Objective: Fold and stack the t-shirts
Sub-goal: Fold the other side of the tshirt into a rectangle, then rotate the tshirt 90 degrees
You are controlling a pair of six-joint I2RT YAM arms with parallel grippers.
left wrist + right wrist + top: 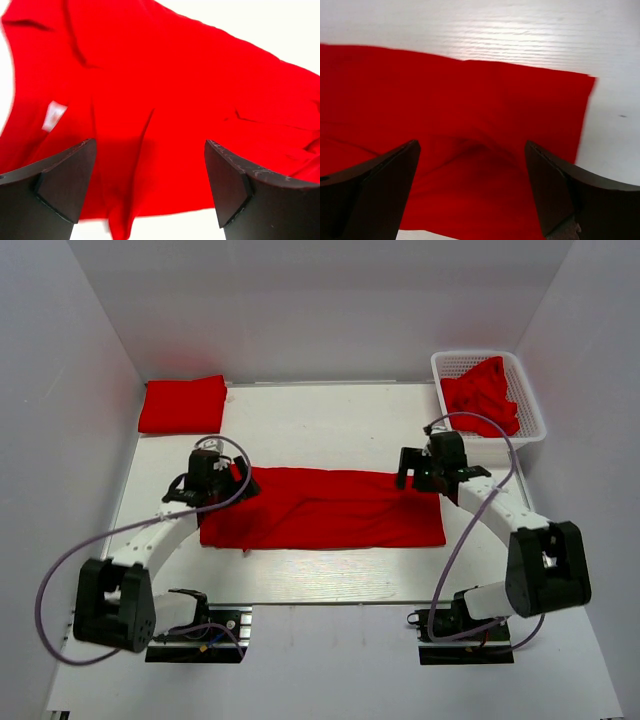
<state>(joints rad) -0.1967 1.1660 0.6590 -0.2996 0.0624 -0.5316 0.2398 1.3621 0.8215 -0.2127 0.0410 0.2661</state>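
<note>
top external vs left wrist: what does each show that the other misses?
Only top external: the folded t-shirt at the far left corner and the white basket holding crumpled red t-shirts. Only left wrist: a small white tag on the cloth, and that the left gripper is open. Both: the long t-shirt spread flat in the middle.

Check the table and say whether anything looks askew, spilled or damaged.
Nothing stands out. The spread t-shirt lies flat in a long strip under the open left tool and right tool, the folded t-shirt sits tidy at the far left, and the crumpled t-shirts lie inside the white basket.
</note>
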